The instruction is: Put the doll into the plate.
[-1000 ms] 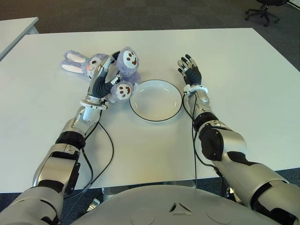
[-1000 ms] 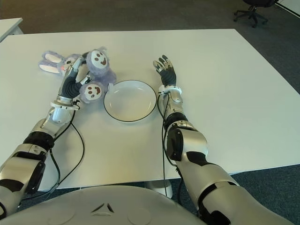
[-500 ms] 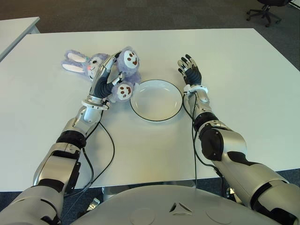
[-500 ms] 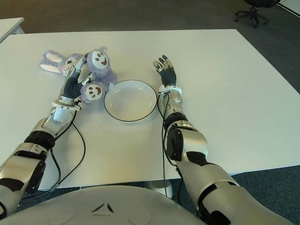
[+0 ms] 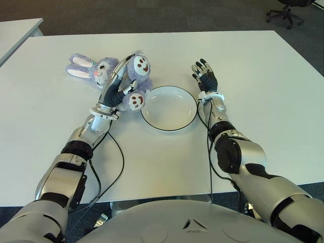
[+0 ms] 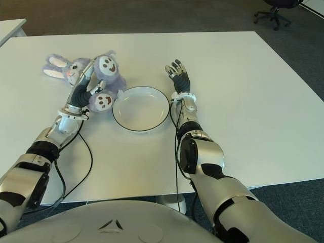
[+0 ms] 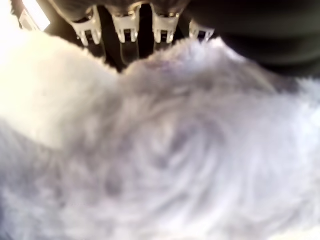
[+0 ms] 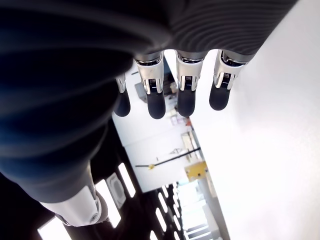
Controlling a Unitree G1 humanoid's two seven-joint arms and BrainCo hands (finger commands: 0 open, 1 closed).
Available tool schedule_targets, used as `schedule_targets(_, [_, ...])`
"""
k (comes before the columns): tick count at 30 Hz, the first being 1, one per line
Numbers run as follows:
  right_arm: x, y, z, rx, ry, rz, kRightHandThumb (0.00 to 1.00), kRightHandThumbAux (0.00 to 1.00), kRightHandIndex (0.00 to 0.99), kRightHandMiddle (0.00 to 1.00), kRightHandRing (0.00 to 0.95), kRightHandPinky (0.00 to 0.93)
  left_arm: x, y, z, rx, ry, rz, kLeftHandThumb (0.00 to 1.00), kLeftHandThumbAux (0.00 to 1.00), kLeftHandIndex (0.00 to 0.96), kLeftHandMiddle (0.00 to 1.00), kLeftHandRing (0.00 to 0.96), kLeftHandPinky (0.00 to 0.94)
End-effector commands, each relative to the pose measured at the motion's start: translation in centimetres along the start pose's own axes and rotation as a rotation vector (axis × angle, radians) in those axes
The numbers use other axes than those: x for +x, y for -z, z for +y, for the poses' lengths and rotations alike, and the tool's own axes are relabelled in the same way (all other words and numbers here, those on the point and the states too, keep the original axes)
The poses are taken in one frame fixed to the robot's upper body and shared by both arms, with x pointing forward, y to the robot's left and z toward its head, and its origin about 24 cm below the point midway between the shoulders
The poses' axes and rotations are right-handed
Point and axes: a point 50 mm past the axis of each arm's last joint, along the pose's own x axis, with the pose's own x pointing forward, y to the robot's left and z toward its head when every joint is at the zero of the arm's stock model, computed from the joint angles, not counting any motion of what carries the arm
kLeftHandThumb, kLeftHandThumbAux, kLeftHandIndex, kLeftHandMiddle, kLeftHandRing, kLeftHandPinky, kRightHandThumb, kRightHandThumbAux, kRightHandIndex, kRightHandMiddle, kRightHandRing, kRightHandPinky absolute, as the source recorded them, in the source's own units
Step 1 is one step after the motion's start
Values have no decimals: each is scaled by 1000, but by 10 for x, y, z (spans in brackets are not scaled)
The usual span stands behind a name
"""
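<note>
My left hand has its fingers spread open at the doll, just left of the plate; my right hand idles open beyond the plate's right rim.

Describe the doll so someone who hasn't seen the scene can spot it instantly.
On the white table, find the round white plate with a dark rim near the middle. Just left of it, touching or nearly touching its rim, lies the doll, with the left robot hand open against it. It is the only soft thing there: a fluffy lilac rabbit with long pink-lined ears and brown-marked white foot soles.
</note>
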Motion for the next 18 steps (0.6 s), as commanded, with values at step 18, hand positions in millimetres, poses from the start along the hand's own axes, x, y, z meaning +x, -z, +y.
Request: schedule_targets(18, [-23,47,-8,21,42,189,313,756,81,104,69,66,-26,8,-27,-52,57,137,440,171,0,70,53,36])
